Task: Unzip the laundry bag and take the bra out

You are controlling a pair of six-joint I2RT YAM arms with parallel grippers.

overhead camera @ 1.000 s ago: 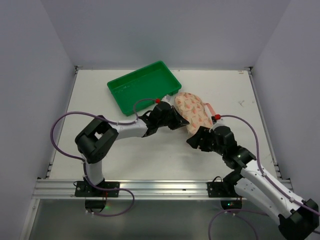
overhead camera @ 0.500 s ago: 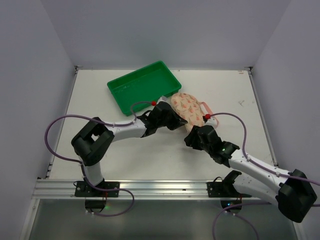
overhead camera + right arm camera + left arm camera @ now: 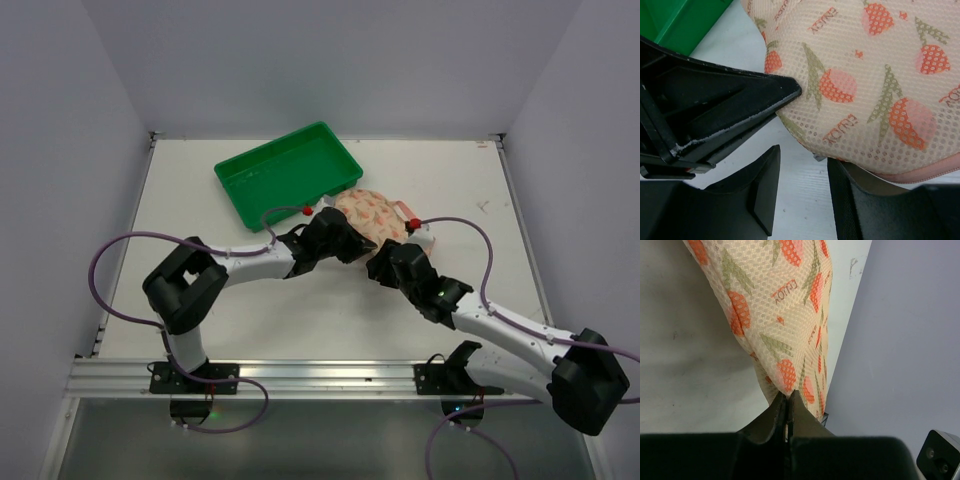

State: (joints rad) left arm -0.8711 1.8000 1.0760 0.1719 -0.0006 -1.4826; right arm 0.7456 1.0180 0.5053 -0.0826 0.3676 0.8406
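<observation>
Black and closed tight, your left claw (image 3: 787,399) pinches a fold of mesh on the laundry bag (image 3: 785,315). Your right claw (image 3: 802,195) stands with jaws parted at the bag's pink-trimmed near edge, clamping nothing. The bag is held up over the worktop (image 3: 450,190), just beside the green tray (image 3: 285,172).

The bag (image 3: 372,210) is held up over the surface (image 3: 450,180) near its middle, a little to the right. It is a rounded cream-pink mesh case printed with orange-pink fruit, green leaves and small lettering, edged in pink trim (image 3: 920,172). It looks closed, with its near-left edge gathered into a tight fold.
</observation>
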